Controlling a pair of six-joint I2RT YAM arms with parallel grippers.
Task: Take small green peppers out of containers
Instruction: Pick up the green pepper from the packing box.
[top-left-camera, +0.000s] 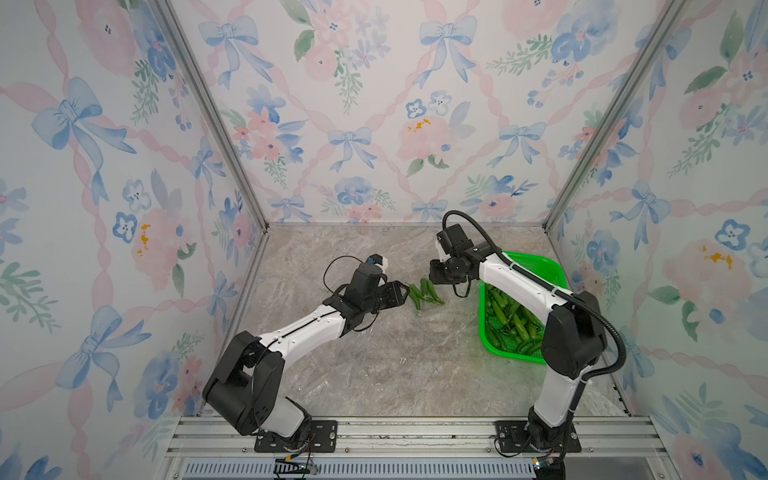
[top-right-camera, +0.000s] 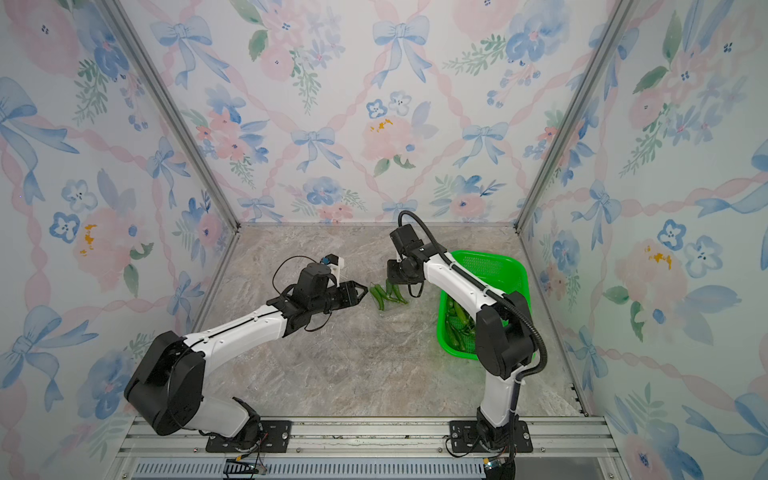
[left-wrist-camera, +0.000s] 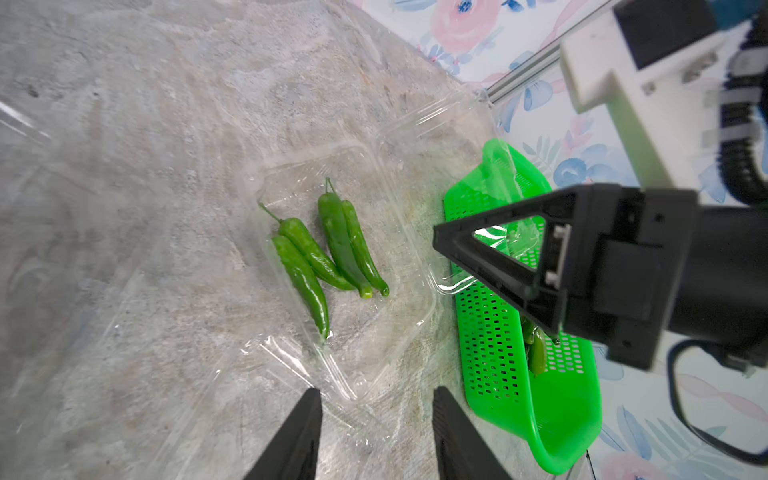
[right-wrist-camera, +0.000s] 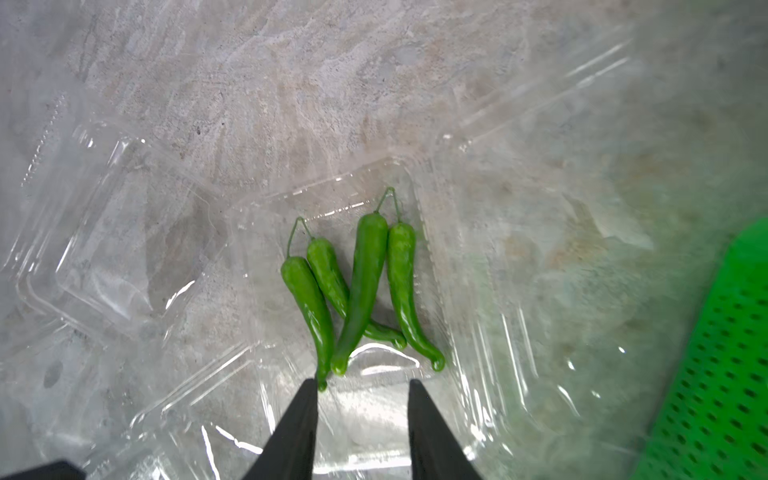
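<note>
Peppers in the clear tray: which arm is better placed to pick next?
Right, probably. The right gripper, jaws open, hangs at the peppers, with the green basket beside its arm; the left gripper sits at the edge of the clear tray.

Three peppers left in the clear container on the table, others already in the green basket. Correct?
No: four small green peppers lie in the clear container, not three; the right wrist view shows them plainly. Other peppers are in the green basket, as said.
</note>
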